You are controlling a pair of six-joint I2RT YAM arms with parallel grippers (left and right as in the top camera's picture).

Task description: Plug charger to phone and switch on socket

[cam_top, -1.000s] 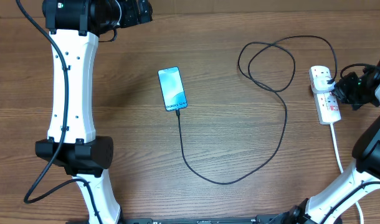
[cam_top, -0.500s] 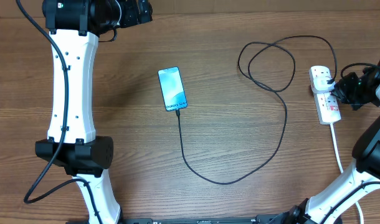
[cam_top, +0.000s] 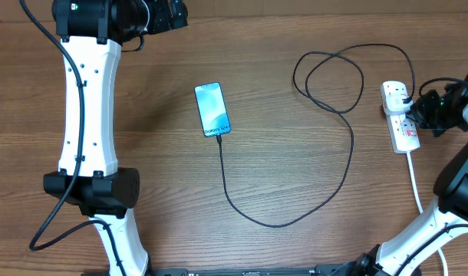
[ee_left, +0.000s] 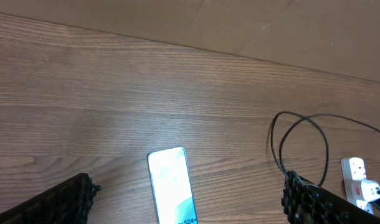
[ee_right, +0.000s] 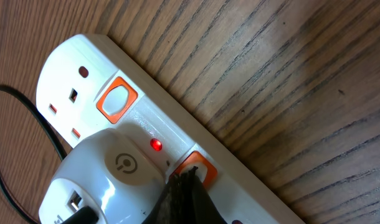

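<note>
The phone [cam_top: 212,109] lies screen up and lit at mid table, and also shows in the left wrist view [ee_left: 171,183]. The charger's thin black cable [cam_top: 349,146] runs from the phone's lower end, loops, and reaches the white socket strip [cam_top: 403,123] at the right. In the right wrist view a white adapter [ee_right: 109,174] sits in the socket [ee_right: 84,62] and a red light [ee_right: 156,145] glows. My right gripper [ee_right: 184,177] is shut, its tip on an orange-framed switch [ee_right: 199,167]. It sits at the strip's right side [cam_top: 422,107]. My left gripper [ee_left: 188,186] is open and empty, high above the phone.
The socket's thick white cord [cam_top: 415,180] runs toward the table's front right. A second orange-framed switch [ee_right: 117,99] sits further along the strip. The left arm's white links [cam_top: 88,115] stand over the table's left side. The wall meets the table at the back [ee_left: 240,37].
</note>
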